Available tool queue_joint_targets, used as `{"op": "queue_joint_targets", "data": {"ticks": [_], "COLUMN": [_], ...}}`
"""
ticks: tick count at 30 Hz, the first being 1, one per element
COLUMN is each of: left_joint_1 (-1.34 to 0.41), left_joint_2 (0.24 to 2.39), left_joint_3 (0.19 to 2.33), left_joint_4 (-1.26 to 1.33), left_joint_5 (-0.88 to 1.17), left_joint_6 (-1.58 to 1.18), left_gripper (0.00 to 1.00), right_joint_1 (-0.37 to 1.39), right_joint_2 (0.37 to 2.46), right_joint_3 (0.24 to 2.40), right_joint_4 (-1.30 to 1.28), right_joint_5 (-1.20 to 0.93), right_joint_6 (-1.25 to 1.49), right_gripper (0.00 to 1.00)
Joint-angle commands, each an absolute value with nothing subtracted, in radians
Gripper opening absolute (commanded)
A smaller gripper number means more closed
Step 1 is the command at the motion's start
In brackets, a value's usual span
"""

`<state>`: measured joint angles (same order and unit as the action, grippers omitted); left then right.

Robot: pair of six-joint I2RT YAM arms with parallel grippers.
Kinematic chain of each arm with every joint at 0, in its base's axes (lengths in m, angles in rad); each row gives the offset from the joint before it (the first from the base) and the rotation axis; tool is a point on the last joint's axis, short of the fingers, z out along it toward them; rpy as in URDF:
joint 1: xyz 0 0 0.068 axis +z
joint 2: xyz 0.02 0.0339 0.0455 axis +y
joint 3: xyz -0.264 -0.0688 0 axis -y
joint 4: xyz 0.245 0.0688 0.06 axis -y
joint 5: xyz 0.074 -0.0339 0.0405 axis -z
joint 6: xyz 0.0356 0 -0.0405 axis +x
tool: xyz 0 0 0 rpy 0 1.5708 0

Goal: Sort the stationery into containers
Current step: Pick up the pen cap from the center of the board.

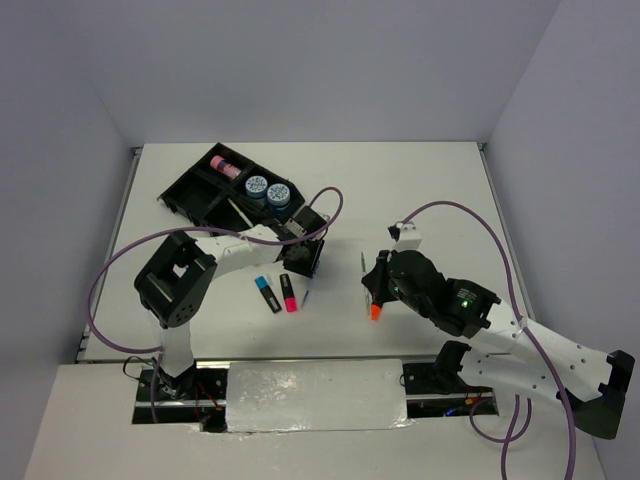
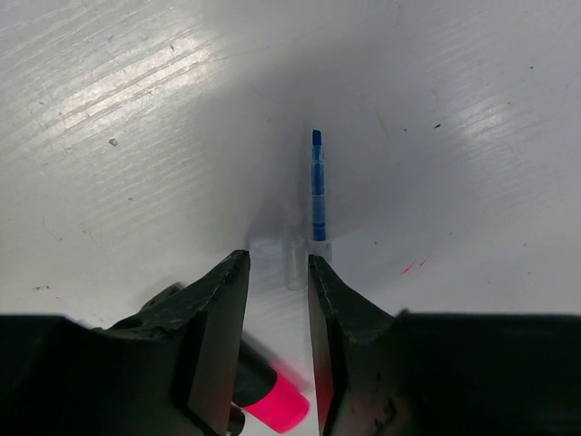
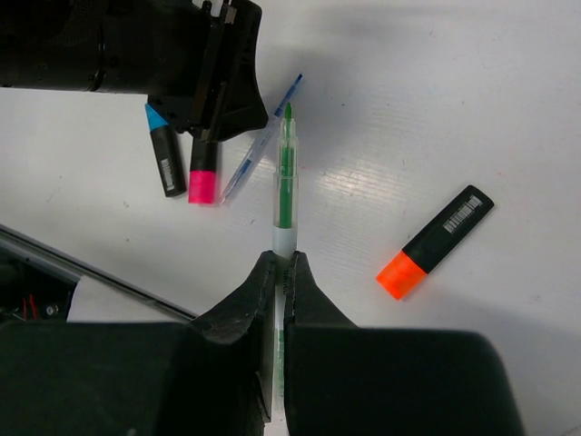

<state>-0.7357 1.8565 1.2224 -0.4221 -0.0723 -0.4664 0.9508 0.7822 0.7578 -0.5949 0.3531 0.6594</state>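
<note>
My right gripper [image 3: 283,263] is shut on a thin green pen [image 3: 285,173], which sticks out ahead of the fingers; it shows in the top view [image 1: 361,262] too. An orange highlighter [image 3: 436,243] lies just right of it. My left gripper [image 2: 278,263] is open and empty, low over the table, with a thin blue pen [image 2: 317,195] just ahead of its fingertips and a pink highlighter [image 2: 272,400] under the jaws. A blue highlighter [image 1: 266,293] lies beside the pink one [image 1: 288,292]. The black tray [image 1: 190,195] holds two round blue tubs [image 1: 256,186] and a pink-capped tube [image 1: 225,165].
The tray sits at the far left of the white table, just behind my left gripper [image 1: 303,262]. A thin pale stick [image 1: 238,212] lies in the tray's near compartment. Purple cables loop over both arms. White walls close in the table's sides and back.
</note>
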Motion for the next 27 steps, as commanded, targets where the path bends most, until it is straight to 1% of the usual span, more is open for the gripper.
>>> {"op": "queue_joint_targets", "data": {"ticks": [1, 9, 13, 18, 20, 21, 23, 27], "left_joint_1": [-0.739, -0.738, -0.738, -0.738, -0.738, -0.739, -0.738, -0.739], "left_joint_2": [1.882, 1.901, 1.910, 1.898, 1.879, 1.849, 1.806, 1.613], "left_joint_3": [1.241, 1.238, 1.238, 1.229, 1.227, 1.229, 1.229, 1.212], "left_joint_4": [-0.407, -0.403, -0.408, -0.408, -0.410, -0.410, -0.402, -0.324], "left_joint_5": [-0.083, -0.100, -0.107, -0.095, -0.077, -0.071, -0.046, -0.009], "left_joint_6": [-0.449, -0.451, -0.453, -0.460, -0.466, -0.474, -0.483, -0.557], "left_gripper": [0.44, 0.41, 0.28, 0.06, 0.03, 0.00, 0.00, 0.00], "right_joint_1": [0.950, 0.950, 0.950, 0.950, 0.950, 0.950, 0.950, 0.950], "right_joint_2": [0.778, 0.773, 0.769, 0.779, 0.772, 0.761, 0.747, 0.695], "right_joint_3": [0.752, 0.755, 0.750, 0.747, 0.738, 0.718, 0.695, 0.598], "right_joint_4": [-0.560, -0.558, -0.549, -0.538, -0.523, -0.493, -0.435, -0.299], "right_joint_5": [0.354, 0.351, 0.345, 0.333, 0.324, 0.304, 0.285, 0.209], "right_joint_6": [0.646, 0.643, 0.641, 0.638, 0.634, 0.627, 0.615, 0.607], "right_gripper": [0.00, 0.00, 0.00, 0.00, 0.00, 0.00, 0.00, 0.00]}}
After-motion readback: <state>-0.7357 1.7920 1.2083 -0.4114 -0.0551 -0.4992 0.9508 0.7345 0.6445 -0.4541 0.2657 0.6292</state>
